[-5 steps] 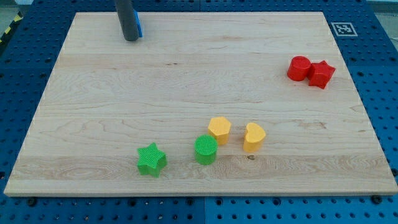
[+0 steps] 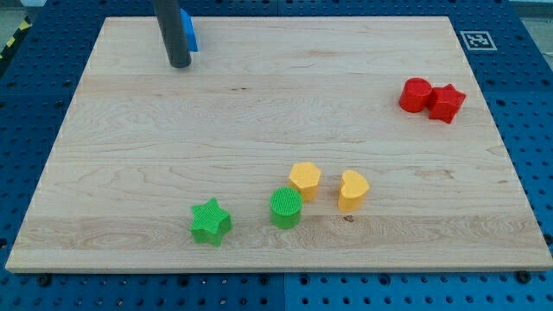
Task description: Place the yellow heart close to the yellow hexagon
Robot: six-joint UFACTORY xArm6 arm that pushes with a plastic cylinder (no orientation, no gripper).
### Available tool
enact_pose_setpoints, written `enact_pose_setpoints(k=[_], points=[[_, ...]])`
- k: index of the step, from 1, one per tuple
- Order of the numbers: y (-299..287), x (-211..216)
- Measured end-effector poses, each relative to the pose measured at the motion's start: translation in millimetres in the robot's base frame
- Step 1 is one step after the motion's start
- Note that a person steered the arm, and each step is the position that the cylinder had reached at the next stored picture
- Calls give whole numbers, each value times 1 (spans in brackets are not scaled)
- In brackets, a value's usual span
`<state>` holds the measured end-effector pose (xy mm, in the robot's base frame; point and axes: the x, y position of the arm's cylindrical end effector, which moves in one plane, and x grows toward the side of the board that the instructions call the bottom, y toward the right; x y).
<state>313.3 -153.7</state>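
Observation:
The yellow heart [image 2: 352, 189] lies on the wooden board [image 2: 259, 112] at the lower middle-right. The yellow hexagon [image 2: 304, 180] sits just to its left, a small gap between them. My tip [image 2: 180, 63] is at the board's upper left, far from both yellow blocks. It stands just in front of a blue block [image 2: 189, 33], which the rod partly hides.
A green cylinder [image 2: 286, 208] touches the yellow hexagon's lower left. A green star [image 2: 210, 222] lies further left near the bottom edge. A red cylinder [image 2: 416, 94] and a red star [image 2: 447, 102] sit together at the right. A marker tag [image 2: 476, 40] is at the top right corner.
My tip has moved slightly toward the view's bottom, away from the blue block. The blocks have not moved.

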Motion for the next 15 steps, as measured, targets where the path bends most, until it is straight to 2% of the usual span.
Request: enact_pose_setpoints(k=[2,3,5,7,8,10,11,14,15], points=[[0,3],[0,27],[1,28],[77,63],[89,89],[136,103],[193,128],[228,159],[254,182]])
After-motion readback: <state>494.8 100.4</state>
